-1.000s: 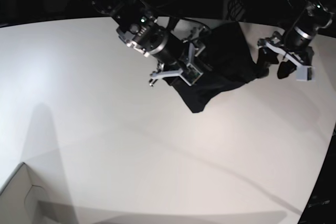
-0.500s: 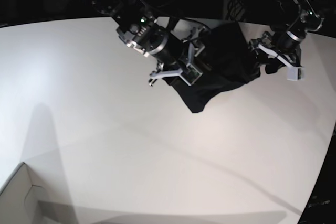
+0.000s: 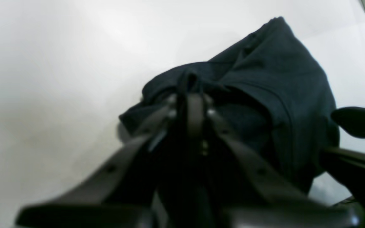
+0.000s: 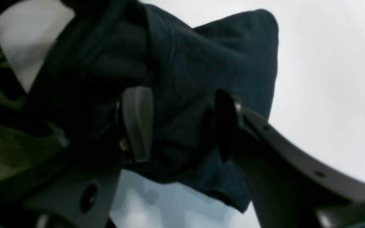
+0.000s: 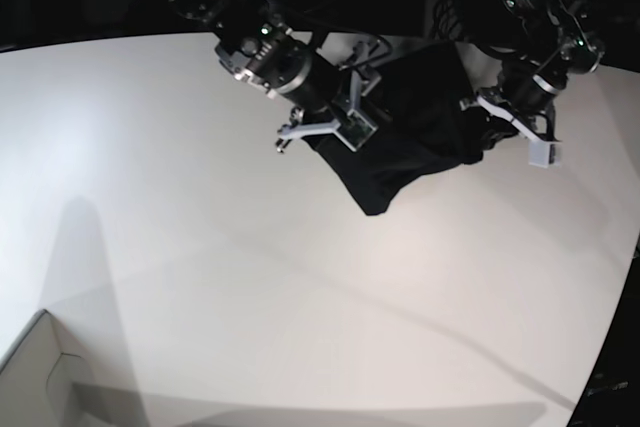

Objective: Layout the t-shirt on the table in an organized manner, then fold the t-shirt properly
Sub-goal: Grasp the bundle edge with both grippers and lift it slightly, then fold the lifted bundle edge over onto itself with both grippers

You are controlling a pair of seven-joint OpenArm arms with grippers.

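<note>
We see the t-shirt point(image 5: 415, 127) bunched at upper right of the counter point(image 5: 200, 247), left pincer point(image 3: 190, 101) pinching it, right pincer point(image 4: 182, 123) wide around it; spreading and folding remain.

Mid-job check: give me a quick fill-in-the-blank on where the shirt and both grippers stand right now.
1. The t-shirt is ____ in colour.
2. The left gripper is shut on a fold of the ____.
3. The jaws of the right gripper stand ____, with cloth between them.
4. The shirt lies bunched, not flat, on the white ____.

Missing words: black; t-shirt; open; table
</note>
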